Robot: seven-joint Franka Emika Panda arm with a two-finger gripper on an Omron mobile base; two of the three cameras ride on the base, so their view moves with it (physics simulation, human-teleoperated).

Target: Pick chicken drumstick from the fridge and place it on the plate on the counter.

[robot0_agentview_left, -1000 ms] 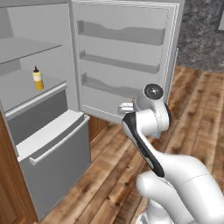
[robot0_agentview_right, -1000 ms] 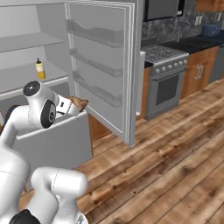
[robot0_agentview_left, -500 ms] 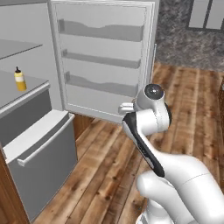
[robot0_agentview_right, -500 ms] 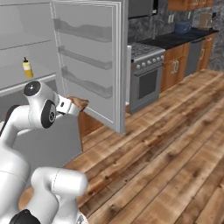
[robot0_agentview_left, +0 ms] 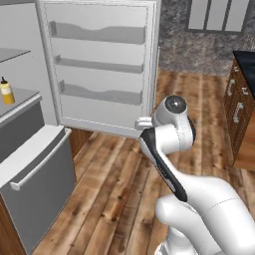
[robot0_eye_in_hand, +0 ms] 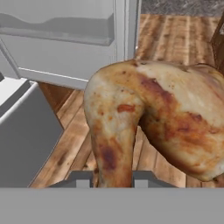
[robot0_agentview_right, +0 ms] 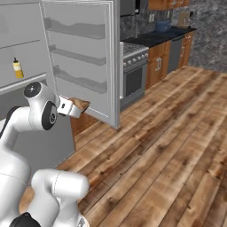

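Gripper (robot0_eye_in_hand: 112, 181) is clamped on the drumstick (robot0_eye_in_hand: 153, 127), its narrow end pinched between the two fingertips (robot0_eye_in_hand: 83, 180) in the hand view. From the right base view the drumstick (robot0_agentview_right: 80, 104) is carried in the air in front of the fridge door (robot0_agentview_right: 84, 57), which stands open with its moulded racks bare. Inside the fridge (robot0_agentview_left: 25, 94) a small yellow bottle (robot0_agentview_left: 6, 91) stands upright on a shelf. A stove (robot0_agentview_right: 133, 66) and dark counter (robot0_agentview_right: 164, 35) lie beyond the door; anything on that counter is too small to judge. Wooden floor (robot0_agentview_right: 168, 146) below.
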